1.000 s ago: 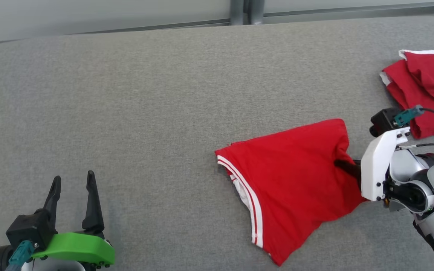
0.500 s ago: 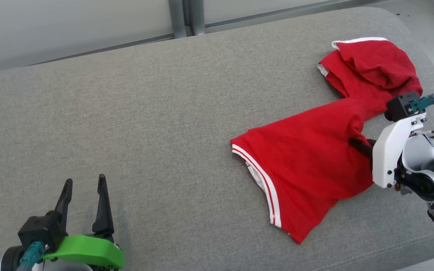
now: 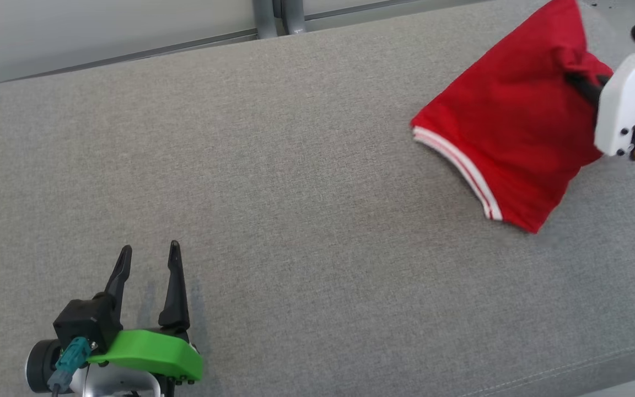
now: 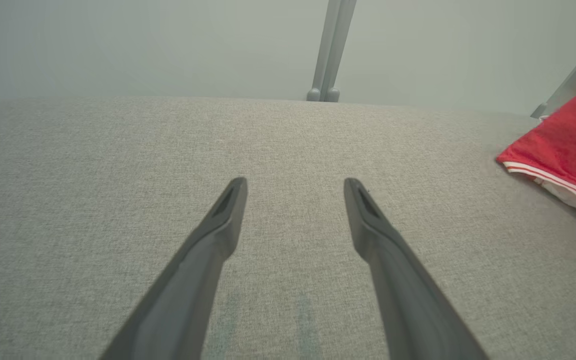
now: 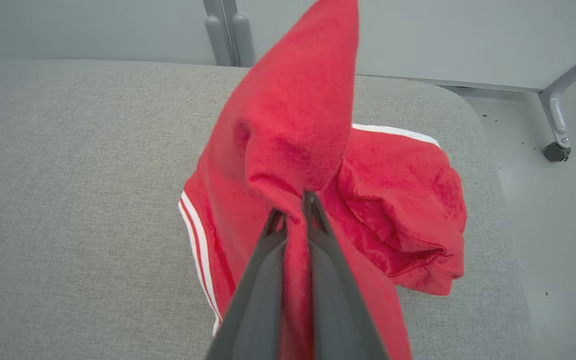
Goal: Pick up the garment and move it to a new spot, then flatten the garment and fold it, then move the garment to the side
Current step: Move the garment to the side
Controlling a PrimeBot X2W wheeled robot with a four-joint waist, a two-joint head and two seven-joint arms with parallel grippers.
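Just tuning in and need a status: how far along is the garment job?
Done: the pick-up; the right hand is shut on the garment, part of it raised off the cushion. In hand: moving it, flattened and folded, to the side. Left: finishing that and letting go; the cloth is bunched only at the grip, and the left hand sits open, away from it.

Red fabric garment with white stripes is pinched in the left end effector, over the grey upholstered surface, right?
No: the right end effector pinches the red fabric garment with white stripes, per the right wrist view. The rest stands.
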